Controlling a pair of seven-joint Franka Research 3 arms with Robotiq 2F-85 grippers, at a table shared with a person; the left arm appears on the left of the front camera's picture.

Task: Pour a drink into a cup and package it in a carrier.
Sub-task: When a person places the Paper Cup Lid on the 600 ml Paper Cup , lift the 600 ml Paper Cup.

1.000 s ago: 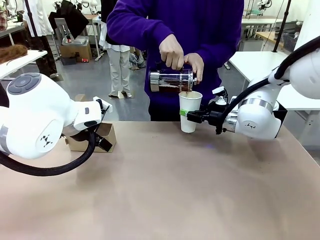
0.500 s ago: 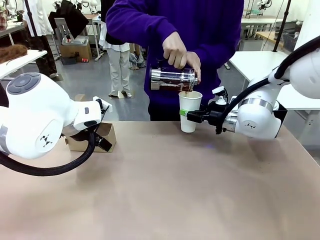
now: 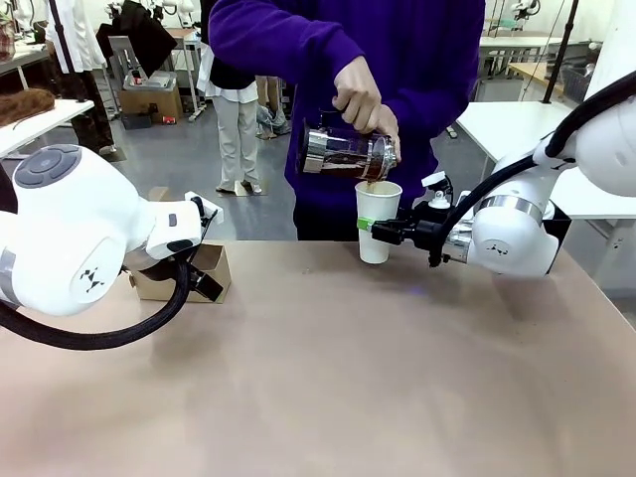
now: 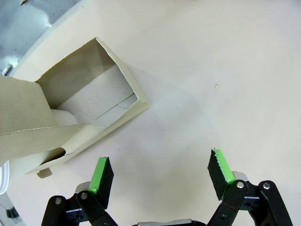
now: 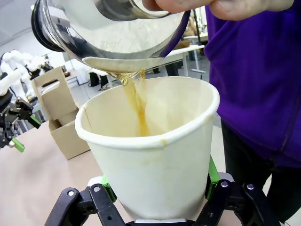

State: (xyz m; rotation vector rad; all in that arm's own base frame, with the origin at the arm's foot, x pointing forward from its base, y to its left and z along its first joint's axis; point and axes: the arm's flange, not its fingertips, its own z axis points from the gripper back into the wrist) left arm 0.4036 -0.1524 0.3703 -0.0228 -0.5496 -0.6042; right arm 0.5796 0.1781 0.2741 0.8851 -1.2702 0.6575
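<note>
While drink (image 5: pixel 139 107) pours, right gripper (image 3: pixel 376 231) clamps cup (image 3: pixel 380 207)

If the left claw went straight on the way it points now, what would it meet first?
Probably the bare table top: the open left claw aims at it, just beside the cardboard drink carrier, though depth is hard to judge.

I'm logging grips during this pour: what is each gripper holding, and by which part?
The right gripper clamps the cup by its side wall, about halfway down. The left gripper is open, holding nothing, near the carrier.
</note>
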